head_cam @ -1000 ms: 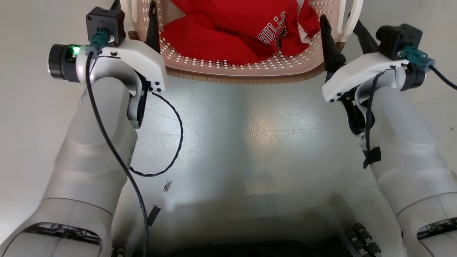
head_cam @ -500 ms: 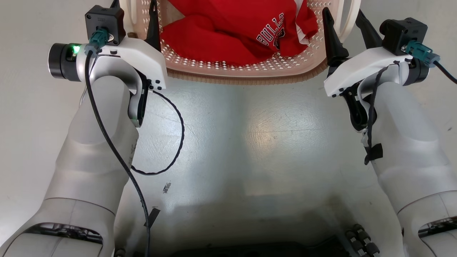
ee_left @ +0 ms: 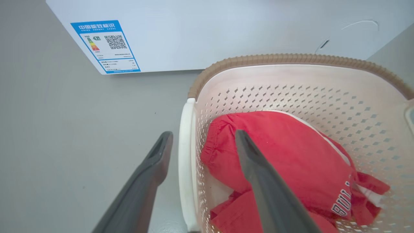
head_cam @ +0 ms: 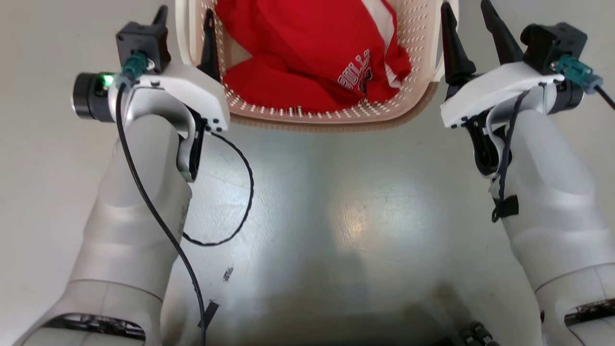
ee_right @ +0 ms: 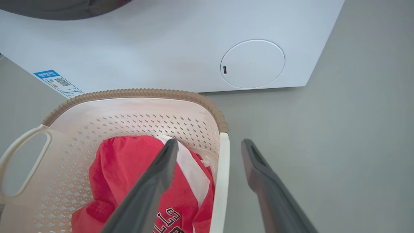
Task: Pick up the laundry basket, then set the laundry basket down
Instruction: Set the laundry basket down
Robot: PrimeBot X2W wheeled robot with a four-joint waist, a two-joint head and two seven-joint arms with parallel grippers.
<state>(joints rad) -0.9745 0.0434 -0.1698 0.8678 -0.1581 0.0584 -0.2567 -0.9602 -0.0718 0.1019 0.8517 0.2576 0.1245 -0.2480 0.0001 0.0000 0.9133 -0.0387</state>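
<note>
The laundry basket [head_cam: 331,126] sits at the top middle of the head view: cream perforated walls, a brown woven-look rim, and red clothing [head_cam: 307,43] inside. My left gripper [head_cam: 185,21] is open and straddles the basket's left side. In the left wrist view, the white handle [ee_left: 185,168] stands between that gripper's [ee_left: 203,136] fingers, one inside the basket [ee_left: 291,97] and one outside. My right gripper [head_cam: 468,21] is open astride the right side. In the right wrist view, the handle [ee_right: 222,187] runs between that gripper's [ee_right: 210,144] fingers.
A white washing machine [ee_right: 161,48] stands just beyond the basket [ee_right: 129,113], with a blue energy label [ee_left: 105,47] and a round cover [ee_right: 252,63] low on its front. Grey floor [head_cam: 346,216] lies between the basket and my base, with a loose black cable [head_cam: 240,192] hanging by my left forearm.
The basket now looks slightly lower, and its side handles still show in the head view. The whole picture shifted slightly. Both grippers stay astride the handles.
</note>
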